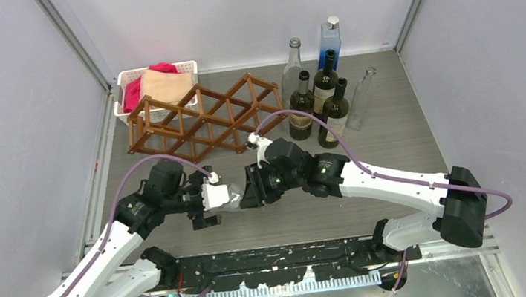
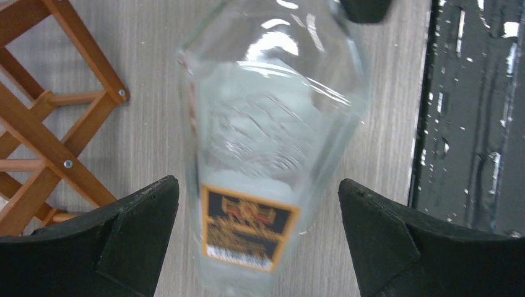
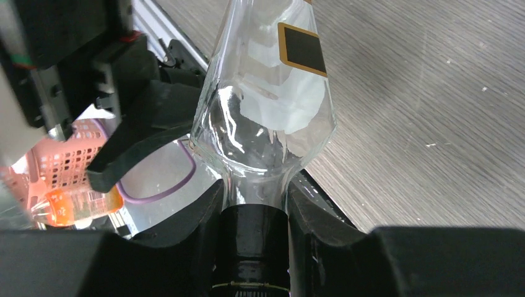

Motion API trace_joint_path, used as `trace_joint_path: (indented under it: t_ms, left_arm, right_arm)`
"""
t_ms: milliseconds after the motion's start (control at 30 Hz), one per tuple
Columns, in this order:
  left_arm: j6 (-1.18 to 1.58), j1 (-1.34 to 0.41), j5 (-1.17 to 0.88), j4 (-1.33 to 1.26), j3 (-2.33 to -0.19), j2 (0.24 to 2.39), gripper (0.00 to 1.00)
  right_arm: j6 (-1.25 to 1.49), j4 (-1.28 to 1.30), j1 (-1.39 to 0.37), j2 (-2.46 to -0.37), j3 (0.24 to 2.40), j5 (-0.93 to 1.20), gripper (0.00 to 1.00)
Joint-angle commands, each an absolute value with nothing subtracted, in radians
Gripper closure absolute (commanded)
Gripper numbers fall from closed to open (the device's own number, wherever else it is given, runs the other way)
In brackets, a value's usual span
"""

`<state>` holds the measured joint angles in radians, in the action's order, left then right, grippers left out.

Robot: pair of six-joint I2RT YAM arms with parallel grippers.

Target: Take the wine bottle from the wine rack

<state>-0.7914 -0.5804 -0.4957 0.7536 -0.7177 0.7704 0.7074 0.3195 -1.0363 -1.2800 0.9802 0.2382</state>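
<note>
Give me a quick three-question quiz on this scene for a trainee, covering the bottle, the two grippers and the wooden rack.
1. True or false: the right gripper is shut on the neck of the clear bottle.
2. Pick one. The left gripper is: A) shut on nothing; B) open, with a finger on either side of the bottle's body; C) shut on the bottle's label.
3. How many bottles lie in the cells of the wine rack?

Key: 1 true; 2 B; 3 zero, as far as the top view shows.
</note>
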Motion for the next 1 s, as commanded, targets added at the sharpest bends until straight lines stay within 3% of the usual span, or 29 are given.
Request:
trace_joint_path:
  t_ms: [0, 167, 267, 333, 400, 500, 533, 600, 767, 967]
  left_arm:
    - [-0.717, -0.583, -0.466, 0.545, -0.688, 0.773, 0.0]
    - [-0.803, -0.584, -0.524, 0.621, -0.684, 0.78, 0.01]
    - [-0.869, -0.583, -0.587, 0.685, -0.698, 0.779, 0.13]
    - [-0.886, -0.583, -0.603, 0.703, -0.709, 0.786, 0.26]
    - [-0.904, -0.583, -0.608, 0.708, -0.717, 0.796, 0.44]
    - [-0.935, -0.587, -0.616, 0.716, -0.728, 0.81, 0.71]
    - [-0.932, -0.59, -0.613, 0.711, -0.732, 0.815, 0.83]
    - [-0.888, -0.592, -0.592, 0.665, -0.737, 0.823, 0.99]
    - [-0.71, -0.591, -0.526, 0.536, -0.752, 0.818, 1.0]
    - [-0.444, -0.591, -0.542, 0.472, -0.819, 0.833, 1.0]
  right_arm:
    - [0.676, 0.124, -1.062, -1.252, 1.101, 0.28, 0.99]
    - [0.661, 0.142, -1.072, -1.252, 1.12, 0.32, 0.99]
    - [0.649, 0.147, -1.073, -1.249, 1.128, 0.349, 0.99]
    - [0.641, 0.145, -1.073, -1.247, 1.131, 0.362, 0.99]
    - [0.629, 0.149, -1.073, -1.248, 1.138, 0.38, 0.98]
    - [0.621, 0.158, -1.073, -1.252, 1.144, 0.386, 0.9]
    - [0.621, 0.16, -1.073, -1.25, 1.144, 0.381, 0.83]
    - [0.62, 0.167, -1.074, -1.238, 1.137, 0.356, 0.59]
    - [0.619, 0.161, -1.073, -1.131, 1.053, 0.204, 0.02]
    - [0.63, 0.086, -1.073, -0.935, 0.928, 0.022, 0.0]
